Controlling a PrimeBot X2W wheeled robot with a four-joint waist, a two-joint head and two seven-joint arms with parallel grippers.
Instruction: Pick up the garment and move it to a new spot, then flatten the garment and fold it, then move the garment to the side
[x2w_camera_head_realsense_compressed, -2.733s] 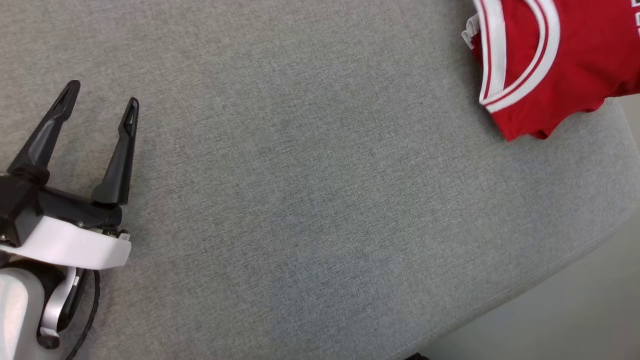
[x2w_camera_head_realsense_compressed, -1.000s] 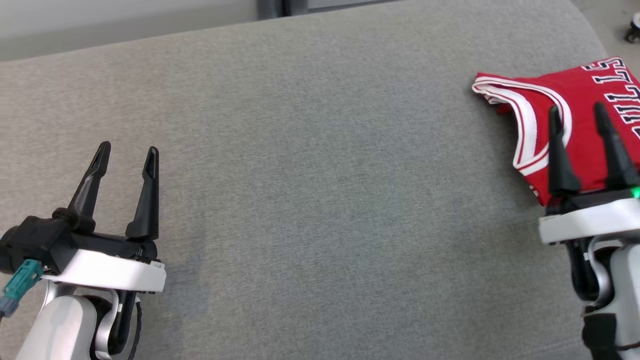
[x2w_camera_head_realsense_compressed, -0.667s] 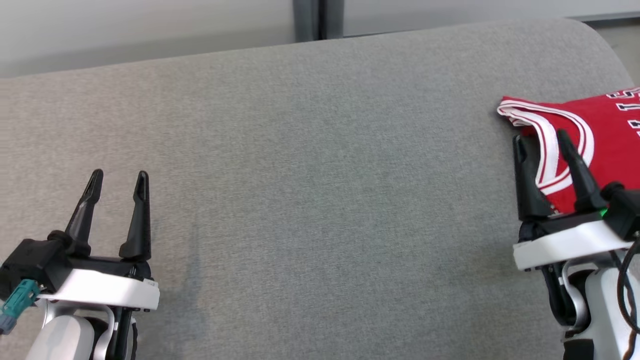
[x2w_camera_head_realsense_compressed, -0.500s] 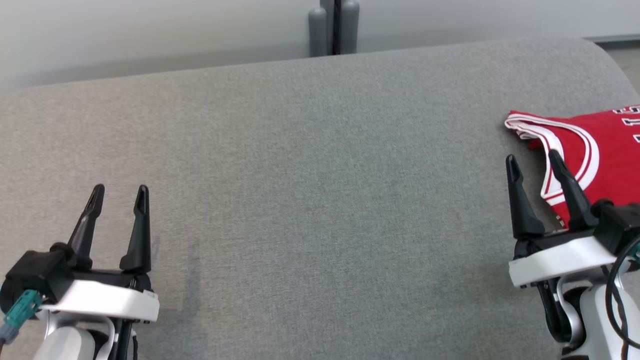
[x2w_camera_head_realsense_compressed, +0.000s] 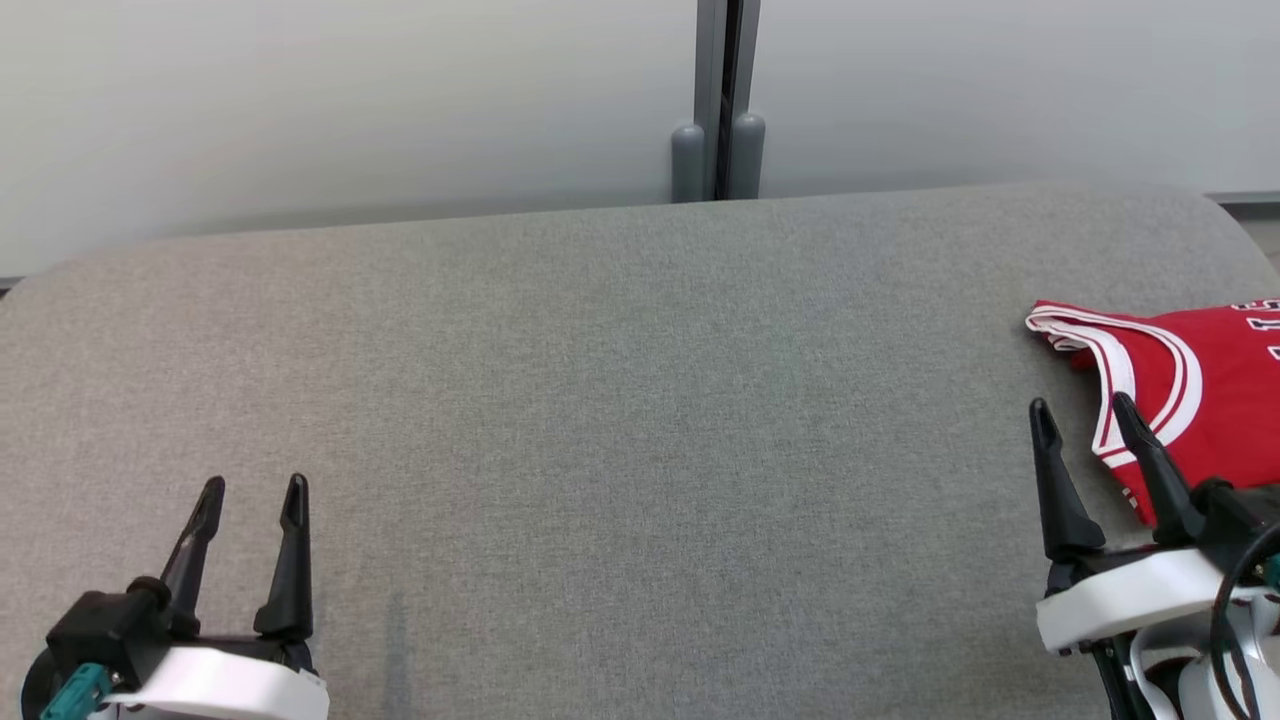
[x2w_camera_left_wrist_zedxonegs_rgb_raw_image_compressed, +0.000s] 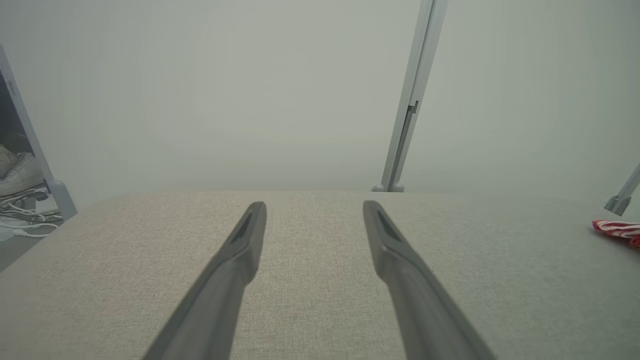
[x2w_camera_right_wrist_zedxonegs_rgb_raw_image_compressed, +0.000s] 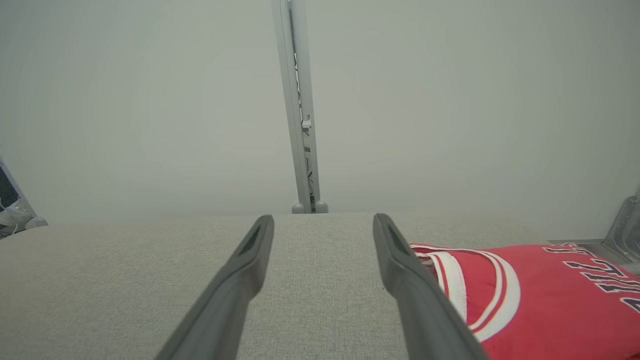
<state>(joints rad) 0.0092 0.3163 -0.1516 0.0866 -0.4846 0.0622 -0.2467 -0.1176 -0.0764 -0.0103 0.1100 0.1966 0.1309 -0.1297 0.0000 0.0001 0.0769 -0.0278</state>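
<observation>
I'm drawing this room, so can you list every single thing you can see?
jersey: one, red with white trim, right end of the cushion
cushion: one, grey, across the middle
post: one, grey, behind the cushion, against the pale wall
shoe: one, white, beyond the cushion's left end
cables: a few, white and dark, below the shoe
left gripper: one, black, lower left, jaws open and empty
right gripper: one, black, lower right by the jersey, jaws open and empty

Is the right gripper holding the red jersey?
No, the right gripper is open with empty jaws; the red jersey lies free.
</observation>
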